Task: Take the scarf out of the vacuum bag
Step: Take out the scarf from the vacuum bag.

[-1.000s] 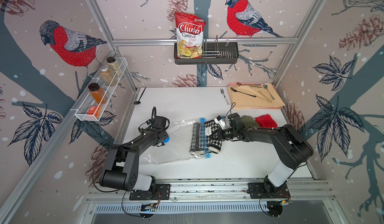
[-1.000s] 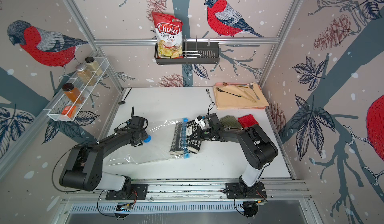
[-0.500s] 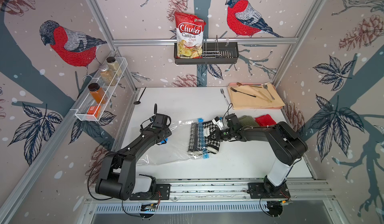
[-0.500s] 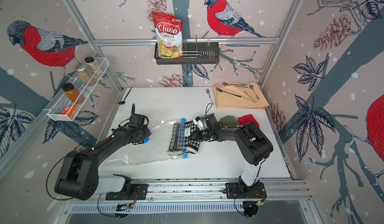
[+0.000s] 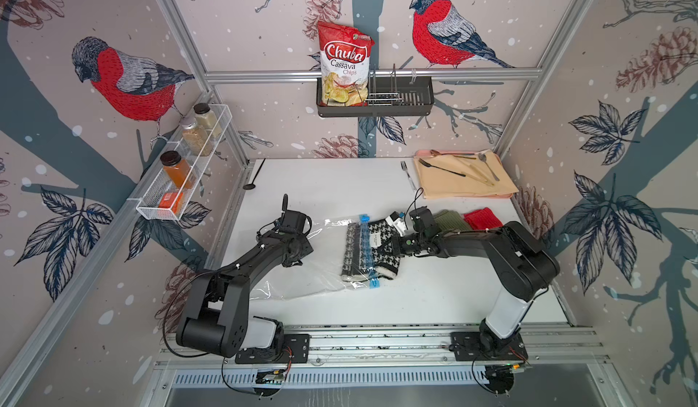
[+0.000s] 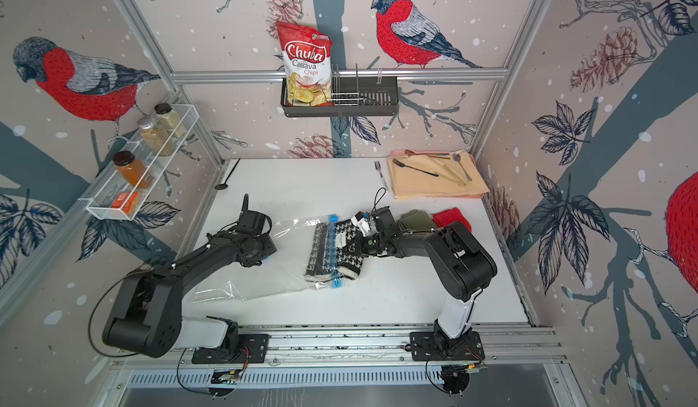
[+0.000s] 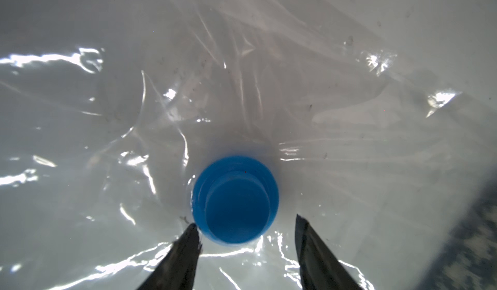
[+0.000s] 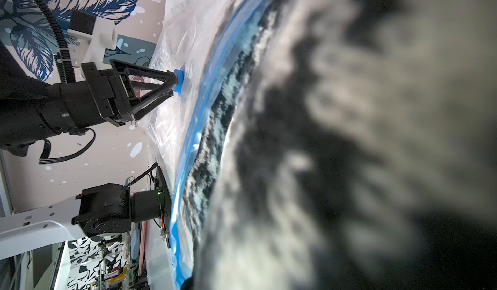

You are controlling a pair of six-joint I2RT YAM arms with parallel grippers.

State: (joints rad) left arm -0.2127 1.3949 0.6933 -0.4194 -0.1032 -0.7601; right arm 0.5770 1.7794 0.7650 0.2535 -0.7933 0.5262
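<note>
Left gripper [image 7: 247, 222] jaws apart, flanking the round blue plastic valve [image 7: 235, 200]. The blurred black-and-white houndstooth knit scarf [image 8: 349, 140] fills the right wrist view. In a top view, the right gripper [image 5: 394, 243] clamps it, half outside the clear crinkly vacuum bag [image 5: 302, 273]. Mid-extraction, I judge; next, pull it clear.

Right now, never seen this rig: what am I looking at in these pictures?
Two black robot arms, each ending in a two-finger gripper, work at a white table. The two top views look down on the whole scene; the other two come from a camera on each wrist. On the table lies a clear vacuum bag with a houndstooth scarf partly out past its blue zip strip. The left gripper is open, straddling the bag's blue valve. The right gripper is shut, apparently pinching the scarf, which fills its wrist view. An olive cloth and a red cloth lie by the right arm; cutlery rests on a tan cloth.
</note>
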